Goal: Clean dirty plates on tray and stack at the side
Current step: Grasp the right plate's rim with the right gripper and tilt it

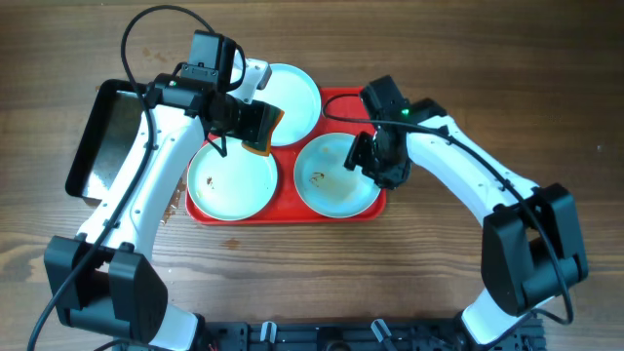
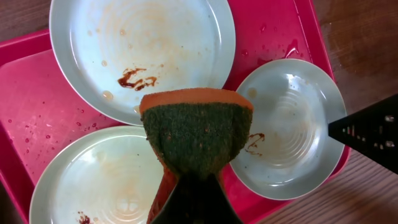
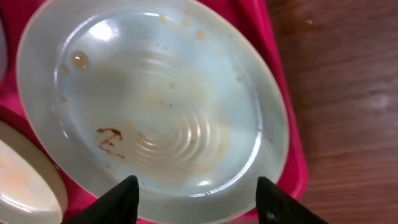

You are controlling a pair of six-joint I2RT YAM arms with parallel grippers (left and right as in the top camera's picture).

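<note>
A brown wooden worktop (image 1: 322,273) carries everything. In its middle lies the large flat red plastic tray (image 1: 285,210), rectangular with rounded corners and a low rim, flecked with water droplets in the left wrist view (image 2: 37,106). To the left of the tray, on the worktop, sits a smaller black metal pan (image 1: 102,136), partly under the left arm.

Three round, shallow, pale blue-white plates lie flat on the tray, close together. One is at the back (image 1: 292,102), one at the front left (image 1: 229,180) and one at the front right (image 1: 331,180). The front left plate shows small dark specks. The front right plate has a brown smudge towards its left side, and the right wrist view shows this plate (image 3: 161,106) with concentric ripples in its base, a dark red-brown squiggle and faint orange film.

The left gripper (image 1: 255,125) has its jaws pressed on an orange sponge with a dark green scouring face (image 2: 196,134). It holds the sponge over the spot where the three plates nearly meet. I cannot tell whether the sponge touches a plate.

The right gripper (image 3: 199,202) has its jaws spread, one tip on each side above the front right plate's rim, with nothing pinched.
</note>
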